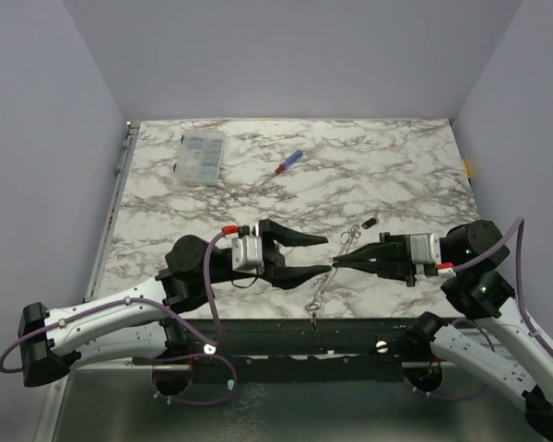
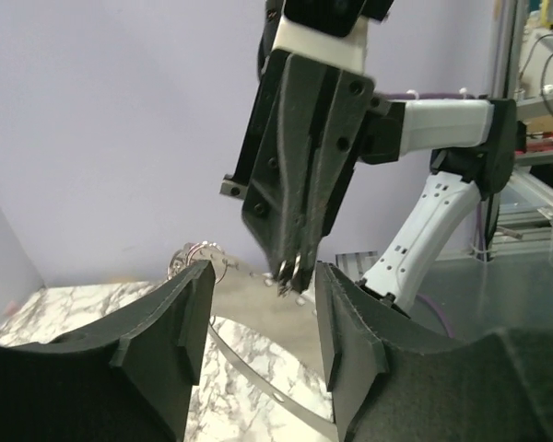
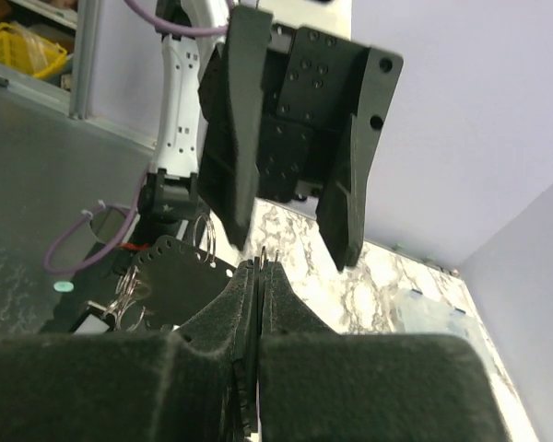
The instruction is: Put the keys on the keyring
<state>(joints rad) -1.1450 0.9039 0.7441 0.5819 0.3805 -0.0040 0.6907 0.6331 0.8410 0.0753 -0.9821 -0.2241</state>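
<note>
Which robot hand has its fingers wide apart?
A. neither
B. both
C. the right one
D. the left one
D: the left gripper has its fingers spread apart, while the right gripper has its pads pressed together.

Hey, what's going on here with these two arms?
Over the marble table, the right claw is shut, pinching what looks like the thin keyring. The left claw stands open facing it, holding nothing. A small black key lies on the table nearby, not yet on the ring.
</note>
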